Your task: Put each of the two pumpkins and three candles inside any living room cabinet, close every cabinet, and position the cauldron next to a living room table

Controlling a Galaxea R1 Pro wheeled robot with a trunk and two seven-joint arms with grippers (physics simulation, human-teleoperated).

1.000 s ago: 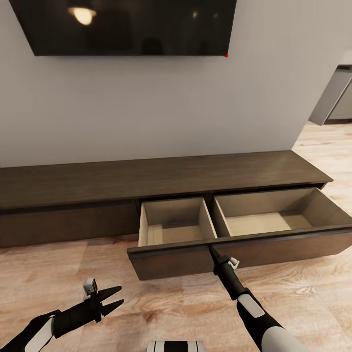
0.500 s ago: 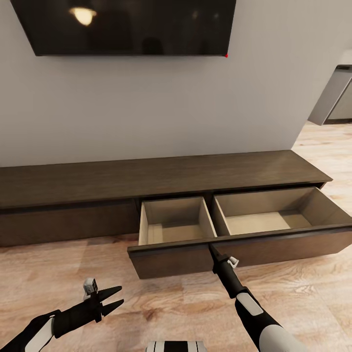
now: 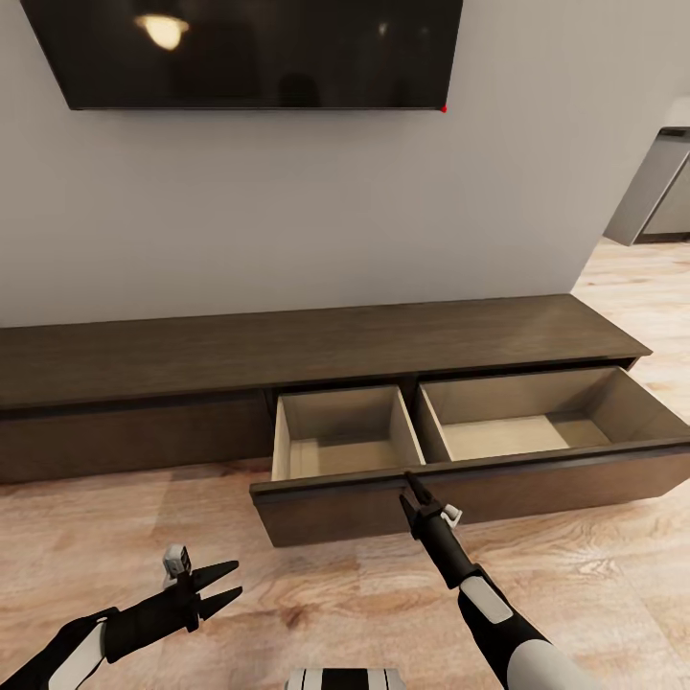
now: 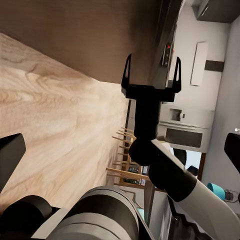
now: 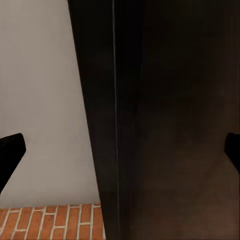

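The long dark-brown cabinet (image 3: 287,350) stands against the wall. Its right-hand drawer (image 3: 575,479) is pulled out, and both beige compartments (image 3: 345,446) are empty. My right gripper (image 3: 410,484) is at the drawer front, just below its top edge. In the left wrist view the right gripper (image 4: 151,70) is open, its two fingers spread against the dark drawer front (image 4: 75,40). My left gripper (image 3: 228,586) hovers open over the floor, left of and nearer than the drawer, holding nothing. The pumpkins, candles, cauldron and table are out of view.
A black TV (image 3: 259,48) hangs on the wall above the cabinet. Light wood floor (image 3: 316,594) stretches in front of the drawer. A grey kitchen unit (image 3: 661,192) shows at the far right. The closed left cabinet front (image 3: 125,436) is beside the open drawer.
My right gripper has risen a little and shifted slightly left along the drawer front. The drawer and my left arm have stayed put.
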